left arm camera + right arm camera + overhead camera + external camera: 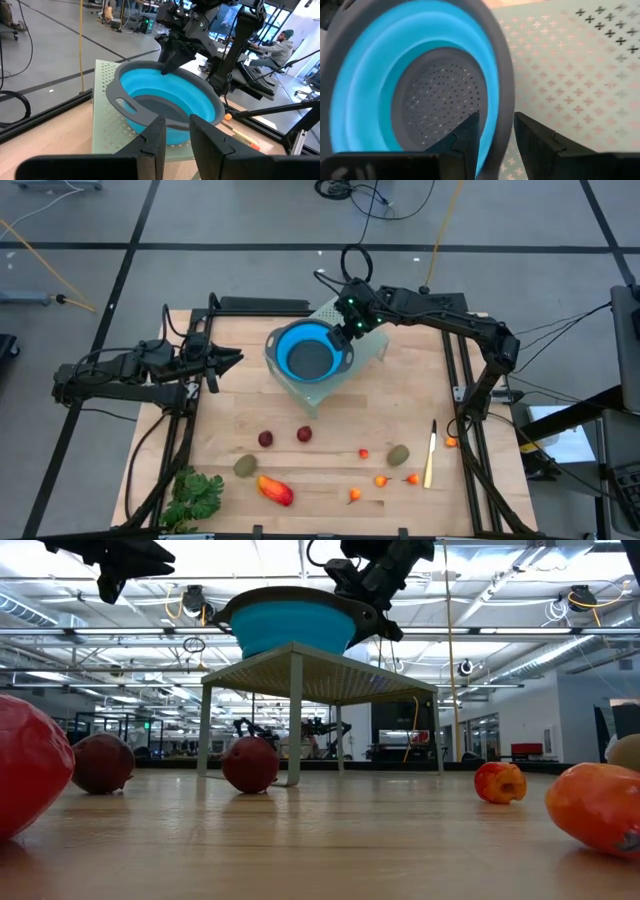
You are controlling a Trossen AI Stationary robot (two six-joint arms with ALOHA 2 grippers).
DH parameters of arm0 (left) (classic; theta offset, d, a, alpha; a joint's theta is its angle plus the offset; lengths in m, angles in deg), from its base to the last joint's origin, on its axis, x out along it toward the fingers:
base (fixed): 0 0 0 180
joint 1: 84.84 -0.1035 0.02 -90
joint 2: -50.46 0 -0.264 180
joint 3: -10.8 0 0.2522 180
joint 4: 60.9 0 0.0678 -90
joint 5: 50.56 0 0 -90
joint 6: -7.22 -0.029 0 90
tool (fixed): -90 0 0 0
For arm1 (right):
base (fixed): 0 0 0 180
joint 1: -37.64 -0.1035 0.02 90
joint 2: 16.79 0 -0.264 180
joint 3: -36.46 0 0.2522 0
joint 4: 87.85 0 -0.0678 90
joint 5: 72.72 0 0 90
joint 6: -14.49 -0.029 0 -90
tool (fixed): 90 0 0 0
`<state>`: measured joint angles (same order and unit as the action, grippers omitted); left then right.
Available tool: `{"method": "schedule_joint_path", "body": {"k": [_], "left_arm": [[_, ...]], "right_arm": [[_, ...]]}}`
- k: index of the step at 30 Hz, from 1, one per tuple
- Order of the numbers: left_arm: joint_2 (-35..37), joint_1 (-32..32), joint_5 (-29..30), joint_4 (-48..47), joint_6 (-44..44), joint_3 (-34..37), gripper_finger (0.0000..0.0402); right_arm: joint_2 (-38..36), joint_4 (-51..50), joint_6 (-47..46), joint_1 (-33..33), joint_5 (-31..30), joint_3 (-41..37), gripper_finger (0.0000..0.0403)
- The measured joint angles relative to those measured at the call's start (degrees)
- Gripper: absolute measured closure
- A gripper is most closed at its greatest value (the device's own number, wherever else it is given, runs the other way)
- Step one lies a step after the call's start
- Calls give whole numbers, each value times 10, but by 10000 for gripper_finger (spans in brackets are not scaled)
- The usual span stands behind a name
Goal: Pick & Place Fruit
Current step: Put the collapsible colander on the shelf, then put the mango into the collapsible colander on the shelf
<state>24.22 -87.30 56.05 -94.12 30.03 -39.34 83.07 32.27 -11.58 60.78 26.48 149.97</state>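
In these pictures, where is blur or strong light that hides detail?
Low view: the nearest fruit at the edge is soft, ceiling lights glare. Right wrist view: the blue colander is blurred, so close. High view: evenly lit, sharp.

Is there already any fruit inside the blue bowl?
No: in the right wrist view the blue bowl shows only its bare perforated grey bottom, and in the high view the fruit lies on the wooden table.

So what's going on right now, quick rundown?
Right gripper at blue colander rim, jaws astride it. Left gripper hovers beside, empty. Fruit all on table. Nothing blocking.
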Motion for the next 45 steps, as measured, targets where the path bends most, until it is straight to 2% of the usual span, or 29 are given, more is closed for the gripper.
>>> {"method": "schedule_joint_path", "body": {"k": [7,13,15,18,23,26,28,32,38,43,45], "left_arm": [[0,0,0,0,0,0,314],[0,0,0,0,0,0,314],[0,0,0,0,0,0,314],[0,0,0,0,0,0,314],[0,0,-1,0,0,0,314],[0,0,-1,0,0,0,314],[0,0,-1,0,-3,0,314],[0,0,-2,0,-19,0,314],[0,0,-2,0,-36,0,314],[0,0,-1,0,-58,0,314],[0,0,-1,0,-72,0,314]], "right_arm": [[-17,3,2,2,-5,0,287],[-57,2,19,3,-51,0,287],[-80,-13,42,-3,-76,0,287],[-113,-42,76,-24,-147,-4,295],[-176,-49,111,-63,-199,-47,345],[-222,-24,119,-85,-200,-92,386],[-253,8,122,-101,-202,-131,397],[-316,68,119,-130,-228,-214,396],[-410,186,126,-171,-225,-343,401],[-478,333,182,-201,-225,-454,402],[-500,387,224,-208,-207,-489,402]]}}
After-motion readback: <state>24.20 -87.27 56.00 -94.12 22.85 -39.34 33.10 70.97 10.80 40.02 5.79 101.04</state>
